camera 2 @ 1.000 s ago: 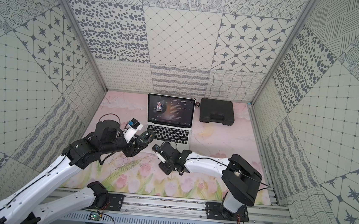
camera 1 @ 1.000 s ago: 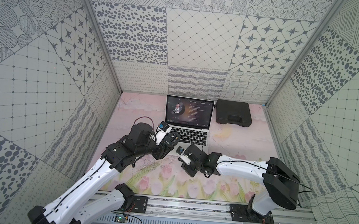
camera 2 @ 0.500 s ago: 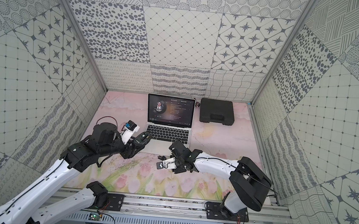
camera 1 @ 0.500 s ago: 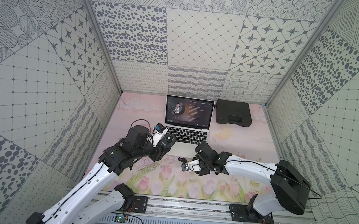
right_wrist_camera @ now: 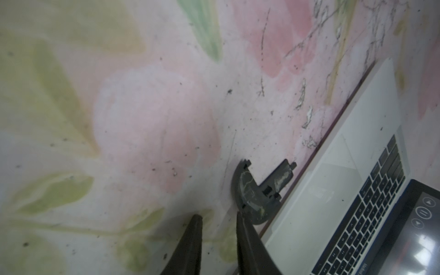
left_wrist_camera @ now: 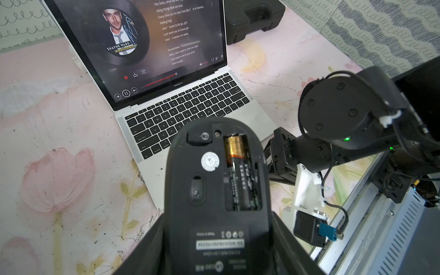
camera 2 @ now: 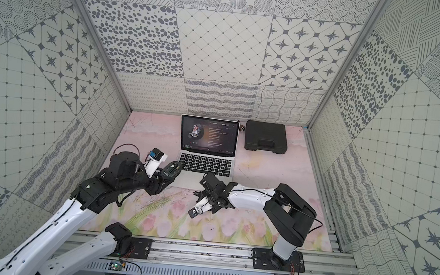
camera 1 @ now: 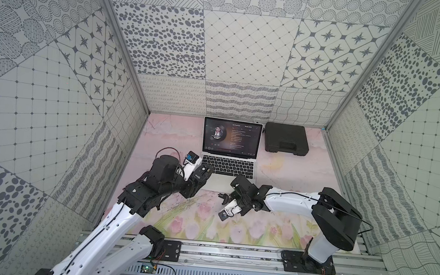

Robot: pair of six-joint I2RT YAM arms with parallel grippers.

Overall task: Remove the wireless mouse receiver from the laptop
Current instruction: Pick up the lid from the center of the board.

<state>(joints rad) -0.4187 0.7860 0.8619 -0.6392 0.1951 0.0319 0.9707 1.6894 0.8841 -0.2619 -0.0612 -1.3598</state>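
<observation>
The silver laptop [camera 1: 228, 166] [camera 2: 205, 164] stands open at the back middle, its screen lit. My left gripper [left_wrist_camera: 217, 219] is shut on the oval black mouse [left_wrist_camera: 214, 178], held belly up with its battery bay uncovered, just left of the keyboard [left_wrist_camera: 190, 107]. My right gripper [right_wrist_camera: 217, 215] hovers low over the mat by the laptop's front edge [right_wrist_camera: 357, 190], open with a narrow gap and nothing in it. A curved black shell piece [right_wrist_camera: 252, 192] lies just past one fingertip. I cannot pick out the wireless mouse receiver. A small dark object [camera 2: 242, 129] shows beside the screen's right corner.
A flat black toolbox [camera 1: 286, 138] lies right of the laptop at the back. Patterned walls close in three sides. The arms' mounting rail [camera 1: 230, 256] runs along the front edge. A flowered mat [camera 1: 192, 222] covers the table.
My right gripper has turned at the wrist, almost on the spot, and its jaws have narrowed. The left arm has drawn back a little with the mouse.
</observation>
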